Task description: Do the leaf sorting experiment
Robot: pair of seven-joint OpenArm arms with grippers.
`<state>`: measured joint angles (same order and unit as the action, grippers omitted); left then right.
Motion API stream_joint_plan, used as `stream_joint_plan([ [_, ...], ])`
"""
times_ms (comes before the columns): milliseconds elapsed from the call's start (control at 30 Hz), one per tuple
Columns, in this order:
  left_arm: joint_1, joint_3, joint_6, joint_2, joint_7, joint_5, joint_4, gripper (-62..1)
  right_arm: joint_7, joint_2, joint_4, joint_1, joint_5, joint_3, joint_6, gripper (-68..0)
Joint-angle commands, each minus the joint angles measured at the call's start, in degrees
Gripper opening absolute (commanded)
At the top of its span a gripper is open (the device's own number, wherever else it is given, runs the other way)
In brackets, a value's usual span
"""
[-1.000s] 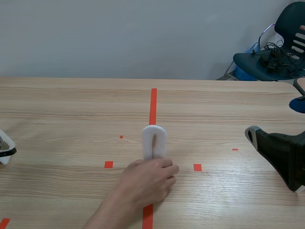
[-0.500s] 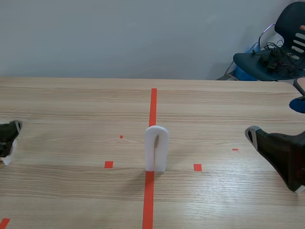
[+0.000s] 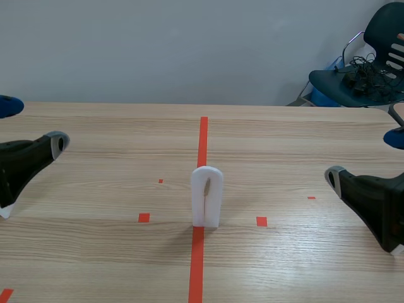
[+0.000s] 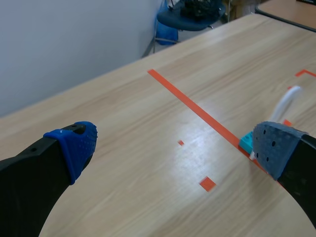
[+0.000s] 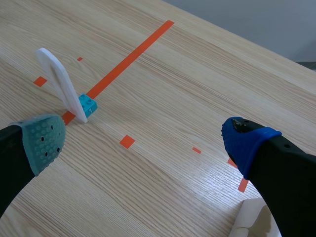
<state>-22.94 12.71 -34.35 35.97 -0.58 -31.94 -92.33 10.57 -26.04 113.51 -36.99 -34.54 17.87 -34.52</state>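
- Tabletop (image 3: 95, 252) of pale wood: nearest the robot, left gripper (image 4: 175, 147) and right gripper (image 5: 143, 140) hang low at either side, each with fingers wide apart and nothing held.
- White arched piece (image 3: 206, 196) stands upright on the orange-red centre line, between the arms and apart from both; a small teal block (image 5: 88, 104) touches its base.
- Dark chair (image 3: 382, 25) holding tangled cables (image 3: 363, 69) stands beyond the far right corner.

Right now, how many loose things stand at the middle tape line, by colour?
White arch piece: 1
Teal block, at the arch's foot: 1
Total: 2
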Motion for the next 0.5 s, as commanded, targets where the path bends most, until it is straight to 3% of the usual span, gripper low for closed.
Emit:
stream_joint_plan([
  [0,-1.20,-0.26,-1.20,-1.31,-0.79,-0.17,0.76,1.4,-0.61,0.04,-0.02,0.83,-0.63,0.00,0.20,0.4],
  [133,-3.89,-1.20,-2.91,-4.52,0.68,0.48,0.79,1.4,-0.59,0.04,-0.02,0.83,-0.61,0.00,0.20,0.4],
  [267,-3.65,-2.62,-1.44,-6.93,0.07,4.59,1.73,1.4,-0.13,0.04,-0.11,0.81,-0.57,0.00,0.20,0.4],
  [467,-3.54,-3.17,-0.90,-7.65,-1.25,5.31,1.95,1.4,0.83,0.02,-1.79,0.98,-0.17,-0.11,0.11,0.4],
])
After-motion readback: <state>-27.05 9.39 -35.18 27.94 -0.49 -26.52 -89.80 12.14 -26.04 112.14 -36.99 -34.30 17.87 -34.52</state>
